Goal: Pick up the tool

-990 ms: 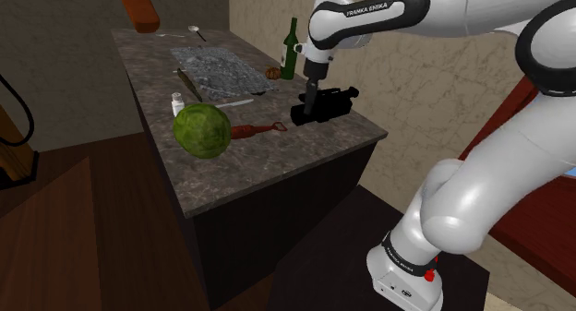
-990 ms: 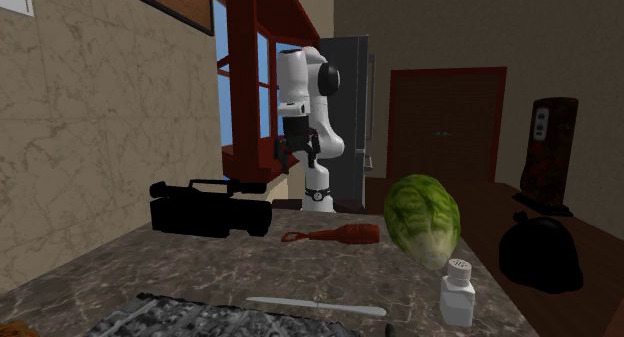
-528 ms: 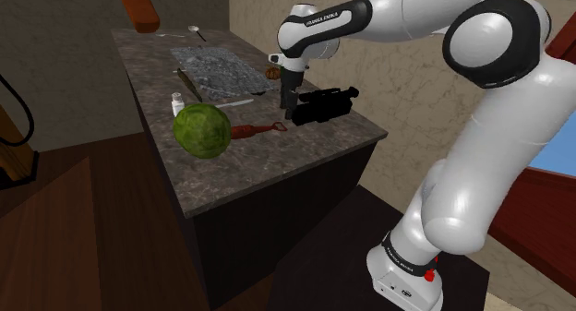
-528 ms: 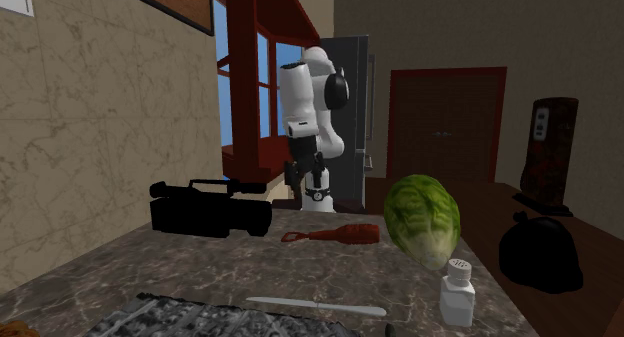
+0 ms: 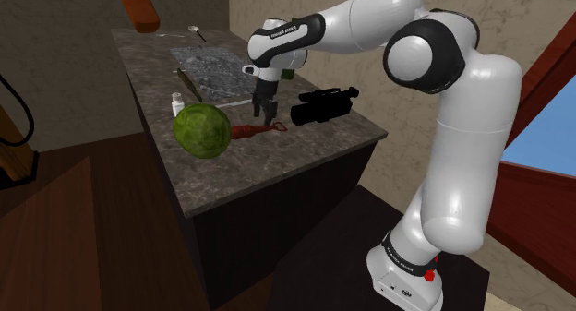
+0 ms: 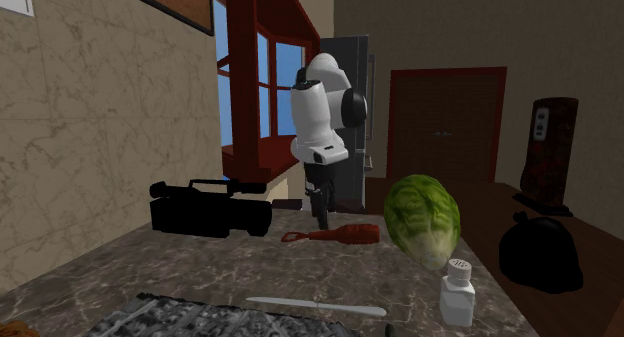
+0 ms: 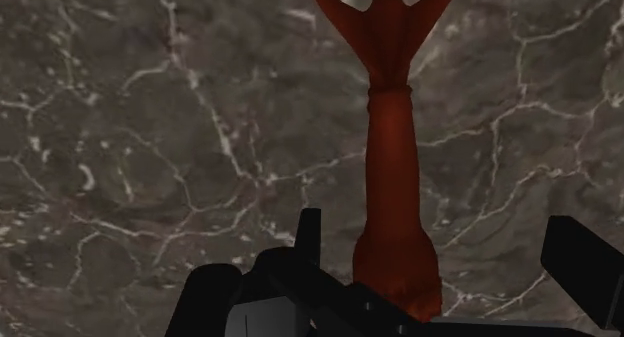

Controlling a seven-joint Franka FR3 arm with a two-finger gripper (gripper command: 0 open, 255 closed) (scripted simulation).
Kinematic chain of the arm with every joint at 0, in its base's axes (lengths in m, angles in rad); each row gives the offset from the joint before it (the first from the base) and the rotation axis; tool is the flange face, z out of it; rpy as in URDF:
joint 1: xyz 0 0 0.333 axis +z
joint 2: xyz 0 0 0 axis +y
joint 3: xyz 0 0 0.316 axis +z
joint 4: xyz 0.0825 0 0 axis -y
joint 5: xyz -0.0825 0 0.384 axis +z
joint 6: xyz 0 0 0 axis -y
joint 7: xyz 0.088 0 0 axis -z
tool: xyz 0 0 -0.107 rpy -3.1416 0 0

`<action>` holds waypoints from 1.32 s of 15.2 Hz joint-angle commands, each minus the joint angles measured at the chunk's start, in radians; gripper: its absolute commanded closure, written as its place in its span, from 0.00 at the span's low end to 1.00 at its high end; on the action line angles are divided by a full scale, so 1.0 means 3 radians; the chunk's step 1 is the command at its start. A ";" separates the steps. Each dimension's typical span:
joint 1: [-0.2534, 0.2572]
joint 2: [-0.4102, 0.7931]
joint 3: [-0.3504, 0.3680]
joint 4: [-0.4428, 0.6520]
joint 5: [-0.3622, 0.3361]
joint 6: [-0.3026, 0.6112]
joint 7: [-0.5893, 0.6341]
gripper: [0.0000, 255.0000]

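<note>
From the shoulder view, the tool is a dark red thing lying flat on the stone counter. It sits between the big green cabbage and the black camera. The arm bends over the counter, and the gripper hangs right above the tool, pointing down. I cannot tell from here if it touches.

From the second exterior view, the tool lies flat on the counter between the camera and the cabbage. The gripper is low, just above the tool's thin end.

From the wrist view, the two black fingers are spread wide. The tool's fat handle lies down between them, closer to one finger than the other. Neither finger seems to press on it.

So I think the reaching part is almost done. The gripper is lined up over the tool. The grabbing is not done yet. What is left is to go down a little, squeeze the handle, and lift the tool off the counter.
</note>
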 commanded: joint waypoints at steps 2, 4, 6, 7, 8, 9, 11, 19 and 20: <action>-0.0018 0.0105 0.0027 0.0015 0.0045 0.0078 -0.0098 0.00; -0.0021 0.0144 0.0035 -0.0021 0.0064 0.0149 -0.0119 0.00; -0.0024 0.0186 0.0043 -0.0054 0.0085 0.0220 -0.0141 0.00; -0.0025 0.0198 0.0045 -0.0063 0.0091 0.0241 -0.0147 0.00; -0.0025 0.0198 0.0045 -0.0063 0.0091 0.0240 -0.0147 0.00; -0.0024 0.0197 0.0046 -0.0062 0.0090 0.0239 -0.0144 1.00; -0.0024 0.0197 0.0045 -0.0061 0.0090 0.0238 -0.0144 1.00; -0.0023 0.0177 0.0041 -0.0047 0.0080 0.0205 -0.0136 1.00; -0.0021 0.0156 0.0037 -0.0032 0.0070 0.0170 -0.0125 1.00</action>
